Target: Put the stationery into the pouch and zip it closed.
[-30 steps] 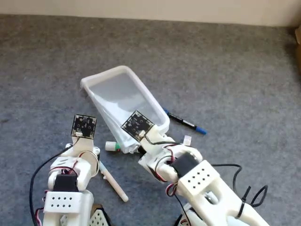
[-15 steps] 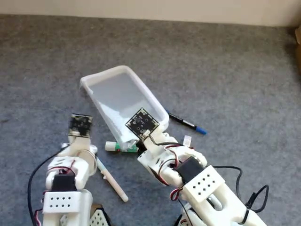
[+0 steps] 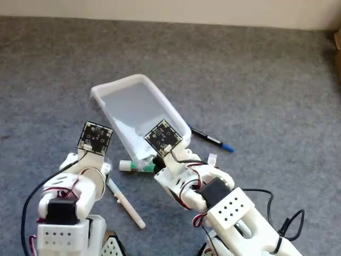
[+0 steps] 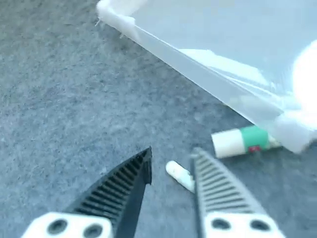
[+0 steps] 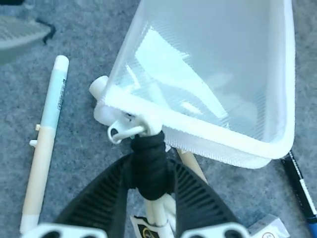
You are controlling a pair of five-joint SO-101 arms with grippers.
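A translucent white pouch (image 3: pixel 136 106) lies open on the grey carpet. My right gripper (image 5: pixel 147 146) is shut on the pouch's (image 5: pixel 213 64) zip edge, right beside the zipper pull (image 5: pixel 121 131). My left gripper (image 4: pixel 171 158) hangs open just above the tip of a white pen (image 4: pixel 179 174), with the pouch (image 4: pixel 223 44) farther off. A green-and-white glue stick (image 3: pixel 133 166) lies by the pouch's near corner, close to both grippers. The white pen (image 3: pixel 125 202) lies between the two arms. A black pen with a blue cap (image 3: pixel 210 140) lies to the right of the pouch.
A small white block (image 3: pixel 212 158) sits on the carpet beside the right arm (image 3: pixel 213 192). A pale wall edge (image 3: pixel 170 10) runs along the far side. Open carpet (image 3: pixel 266 80) stretches to the right of and behind the pouch.
The left arm has raised its gripper slightly. The right gripper has edged a little toward the pouch. The pouch has hardly shifted.
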